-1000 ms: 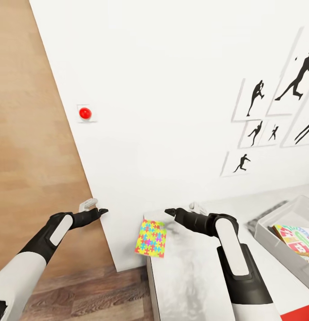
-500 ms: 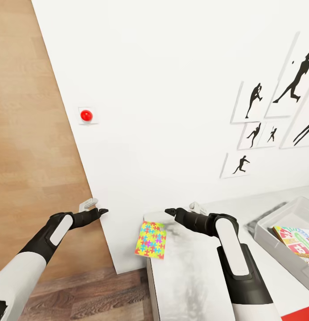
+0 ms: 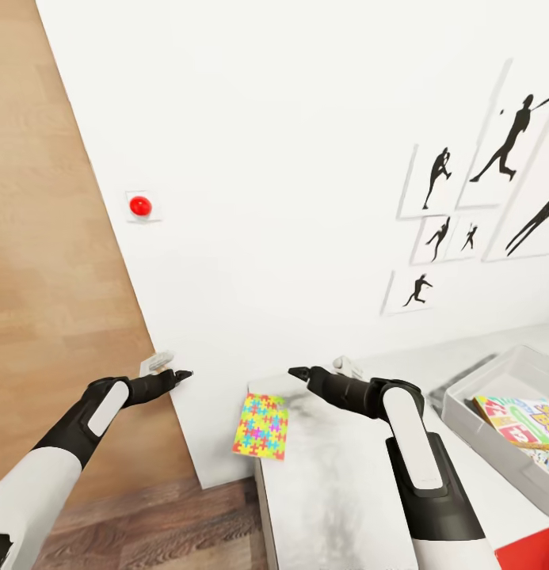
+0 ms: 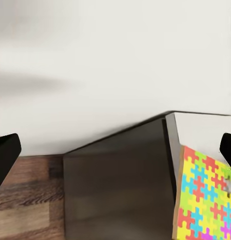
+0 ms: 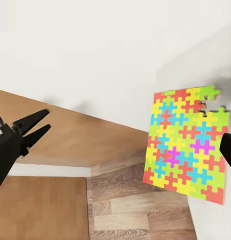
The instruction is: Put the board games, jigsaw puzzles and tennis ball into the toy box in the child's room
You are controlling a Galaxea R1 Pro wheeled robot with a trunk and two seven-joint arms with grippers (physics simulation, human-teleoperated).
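A jigsaw puzzle (image 3: pixel 261 427) with a bright interlocking pattern lies at the far left corner of the table (image 3: pixel 329 491) and overhangs its edge. My right gripper (image 3: pixel 294 372) hovers open just beyond and above it, holding nothing. The right wrist view has the jigsaw puzzle (image 5: pixel 188 145) jutting out over the floor. My left gripper (image 3: pixel 179 375) hangs open and empty off the table's left side, in front of the wall. In its wrist view the jigsaw puzzle (image 4: pixel 203 200) sits beside one fingertip (image 4: pixel 228 145). The grey toy box (image 3: pixel 472 408) stands at the right with a cartoon-covered board game (image 3: pixel 520 419) in it.
A white wall runs close behind the table, with a red button (image 3: pixel 140 207) and black silhouette pictures (image 3: pixel 436 178) on it. A brown wooden door (image 3: pixel 52 277) stands at the left, with wood-plank floor (image 3: pixel 147 530) below. A red object (image 3: pixel 535 554) pokes in at the table's near right.
The whole picture has shifted a little to the left, so the camera has moved. Both arms hold the same pose and the puzzle lies where it was.
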